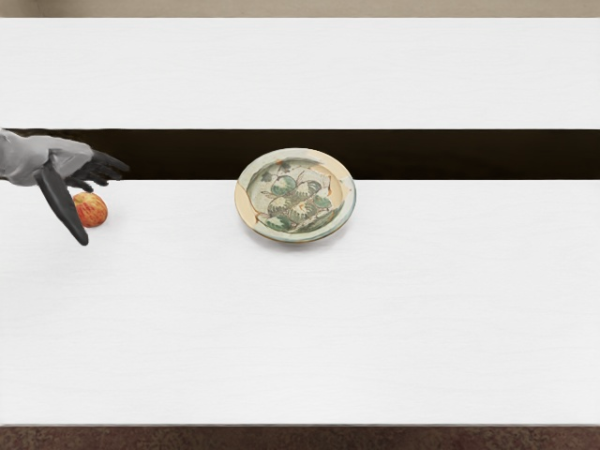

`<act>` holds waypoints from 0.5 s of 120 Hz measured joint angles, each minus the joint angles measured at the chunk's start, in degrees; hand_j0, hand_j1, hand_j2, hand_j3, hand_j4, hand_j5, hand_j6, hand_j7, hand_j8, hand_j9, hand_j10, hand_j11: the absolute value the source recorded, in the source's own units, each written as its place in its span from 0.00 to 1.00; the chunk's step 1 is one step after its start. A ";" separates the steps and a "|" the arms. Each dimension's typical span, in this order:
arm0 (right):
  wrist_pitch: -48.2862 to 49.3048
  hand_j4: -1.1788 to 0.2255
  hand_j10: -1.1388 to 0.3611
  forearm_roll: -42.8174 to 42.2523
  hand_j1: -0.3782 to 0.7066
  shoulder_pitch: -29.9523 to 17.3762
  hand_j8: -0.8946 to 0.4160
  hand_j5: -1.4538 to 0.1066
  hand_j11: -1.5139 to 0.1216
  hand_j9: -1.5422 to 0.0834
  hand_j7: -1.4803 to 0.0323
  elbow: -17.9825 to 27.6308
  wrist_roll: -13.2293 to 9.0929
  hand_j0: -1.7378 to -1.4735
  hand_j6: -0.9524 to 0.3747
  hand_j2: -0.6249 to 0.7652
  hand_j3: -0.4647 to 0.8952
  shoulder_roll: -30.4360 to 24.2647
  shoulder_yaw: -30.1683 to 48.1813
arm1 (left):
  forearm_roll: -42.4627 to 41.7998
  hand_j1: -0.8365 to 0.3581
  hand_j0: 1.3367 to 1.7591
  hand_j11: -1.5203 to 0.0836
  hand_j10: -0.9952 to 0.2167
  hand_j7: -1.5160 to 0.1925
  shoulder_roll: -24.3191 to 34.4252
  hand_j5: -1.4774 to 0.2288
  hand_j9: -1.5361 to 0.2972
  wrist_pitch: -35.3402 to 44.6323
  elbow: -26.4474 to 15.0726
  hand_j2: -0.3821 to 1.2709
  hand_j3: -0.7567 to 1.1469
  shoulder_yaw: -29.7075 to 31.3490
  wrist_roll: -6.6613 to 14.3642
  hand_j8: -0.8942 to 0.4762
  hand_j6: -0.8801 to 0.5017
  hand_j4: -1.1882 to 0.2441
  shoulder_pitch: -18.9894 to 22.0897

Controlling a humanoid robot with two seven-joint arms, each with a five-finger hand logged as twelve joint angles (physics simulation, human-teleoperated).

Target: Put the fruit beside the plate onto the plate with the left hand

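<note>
Our fingers (105, 169) are spread, thumb hanging low, so the left hand (75, 183) brackets the apple (93, 211) without gripping it, probably opened wide for its round body. The apple rests on the table (300, 328), well left of the plate (349, 202).

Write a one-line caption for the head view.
Left hand, fingers spread, poised at the apple left of the painted plate.

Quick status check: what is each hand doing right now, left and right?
Left hand: open, right by the apple, holding nothing.
Right hand: not in view.
</note>
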 joint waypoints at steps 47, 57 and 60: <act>0.00 0.84 0.76 0.00 0.03 0.00 0.68 0.93 0.93 0.95 0.98 0.00 0.00 0.30 0.72 0.45 0.34 0.00 0.00 | 21.60 0.87 0.76 0.85 0.71 0.79 -3.53 0.77 0.75 14.33 -6.79 0.25 0.40 1.48 0.00 0.56 0.54 0.74 3.88; 0.00 0.84 0.76 0.00 0.03 0.00 0.68 0.93 0.93 0.95 0.98 0.00 0.00 0.30 0.72 0.45 0.34 0.00 0.00 | 23.26 0.83 0.76 0.82 0.68 0.76 -4.46 0.74 0.72 14.68 -5.56 0.25 0.40 2.43 0.00 0.53 0.52 0.71 3.37; 0.00 0.84 0.76 0.00 0.03 0.00 0.68 0.93 0.93 0.95 0.98 0.00 0.00 0.30 0.72 0.45 0.34 0.00 0.00 | 23.55 0.82 0.76 0.81 0.67 0.75 -4.85 0.73 0.71 14.74 -5.08 0.25 0.40 2.92 0.00 0.52 0.51 0.70 3.21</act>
